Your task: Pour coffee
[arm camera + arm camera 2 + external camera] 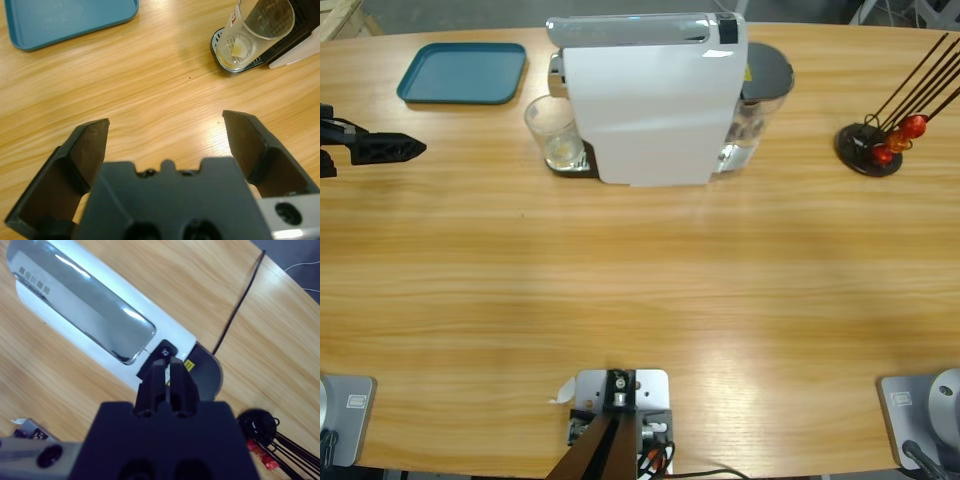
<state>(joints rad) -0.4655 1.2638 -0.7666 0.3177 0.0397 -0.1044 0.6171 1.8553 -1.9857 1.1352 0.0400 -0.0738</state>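
High view: glass (pixel 556 133) sits on the drip tray at the left end of the coffee machine (pixel 650 95); thin-walled, breakable, slick, so grip mid-wall.

Left wrist view: left gripper (pixel 165 135) jaws wide open, well short of the glass. Coffee (pixel 235 52) is only a thin film at the bottom, hard to gauge.

Right wrist view: right gripper (pixel 168 375) jaws closed, empty, above the machine; glass hidden.

Glossy white plastic machine (pixel 655 110), smooth wooden table (pixel 640 280).

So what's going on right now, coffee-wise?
Left gripper open, empty, short of the glass. Right gripper shut above the coffee machine. Glass on drip tray, almost empty. Nothing in the way.
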